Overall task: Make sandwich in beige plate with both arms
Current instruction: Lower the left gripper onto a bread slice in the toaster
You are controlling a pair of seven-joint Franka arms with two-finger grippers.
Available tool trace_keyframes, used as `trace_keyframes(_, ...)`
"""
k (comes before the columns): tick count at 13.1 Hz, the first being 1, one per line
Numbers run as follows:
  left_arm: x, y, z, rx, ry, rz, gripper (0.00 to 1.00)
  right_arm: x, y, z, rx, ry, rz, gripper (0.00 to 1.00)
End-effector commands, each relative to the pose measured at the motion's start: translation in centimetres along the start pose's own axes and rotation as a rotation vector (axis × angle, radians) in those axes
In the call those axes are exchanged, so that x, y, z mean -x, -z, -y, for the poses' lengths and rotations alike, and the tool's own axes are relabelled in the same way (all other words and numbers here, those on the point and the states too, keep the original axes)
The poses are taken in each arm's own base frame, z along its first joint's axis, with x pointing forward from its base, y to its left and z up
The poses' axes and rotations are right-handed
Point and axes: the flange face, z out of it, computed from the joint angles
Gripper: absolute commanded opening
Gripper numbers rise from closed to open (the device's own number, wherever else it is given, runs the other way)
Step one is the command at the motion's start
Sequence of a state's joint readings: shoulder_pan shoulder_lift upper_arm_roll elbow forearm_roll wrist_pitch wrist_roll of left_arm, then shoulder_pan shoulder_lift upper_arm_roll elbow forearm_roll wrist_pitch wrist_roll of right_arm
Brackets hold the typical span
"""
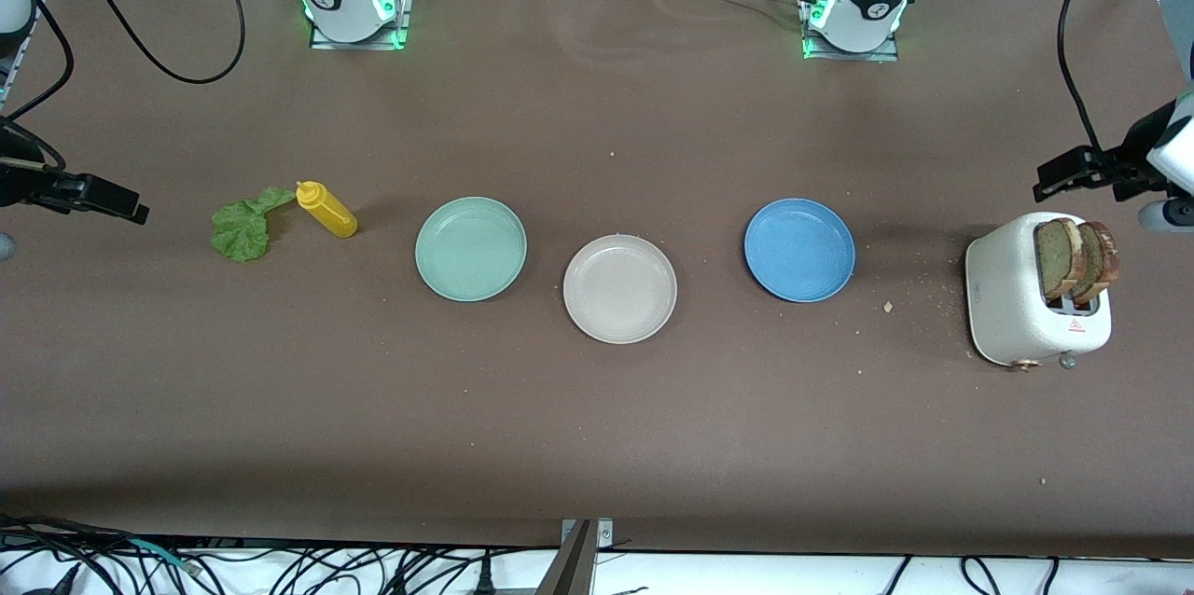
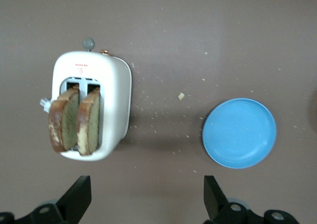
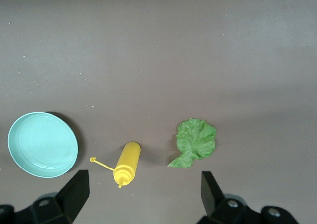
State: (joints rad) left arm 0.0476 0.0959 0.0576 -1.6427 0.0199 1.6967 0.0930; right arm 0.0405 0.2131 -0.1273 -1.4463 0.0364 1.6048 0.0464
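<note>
Both grippers open and empty: left gripper (image 2: 146, 204) hangs above table beside the toaster (image 1: 1026, 306) holding 2 upright toast slices (image 1: 1073, 257), right gripper (image 3: 143, 201) near lettuce leaf (image 1: 242, 227); beige plate (image 1: 619, 288) bare, mid-table.

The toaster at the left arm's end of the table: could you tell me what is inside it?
Two brown bread slices stand in the toaster slots; their lower parts are hidden inside.
</note>
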Motion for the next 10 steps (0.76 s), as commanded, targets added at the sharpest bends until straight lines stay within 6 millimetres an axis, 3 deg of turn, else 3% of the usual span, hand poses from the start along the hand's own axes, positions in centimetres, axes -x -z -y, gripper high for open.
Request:
trace_keyframes(1, 0.3, -3.3, 3.3, -0.023, -0.047, -0.034, 1.00, 0.0, 0.4, -0.2, -0.019, -0.004, -0.011, 1.00)
trace_keyframes(7, 0.1, -11.1, 8.7, -0.034, 0.009, -0.103, 1.00, 0.1, 0.4, 0.0, -0.020, -0.001, -0.011, 1.00)
trace_keyframes(10, 0.1, -13.9, 9.2, -0.024, 0.010, -0.113, 1.00, 0.1, 0.4, 0.1, -0.020, 0.001, -0.009, 1.00)
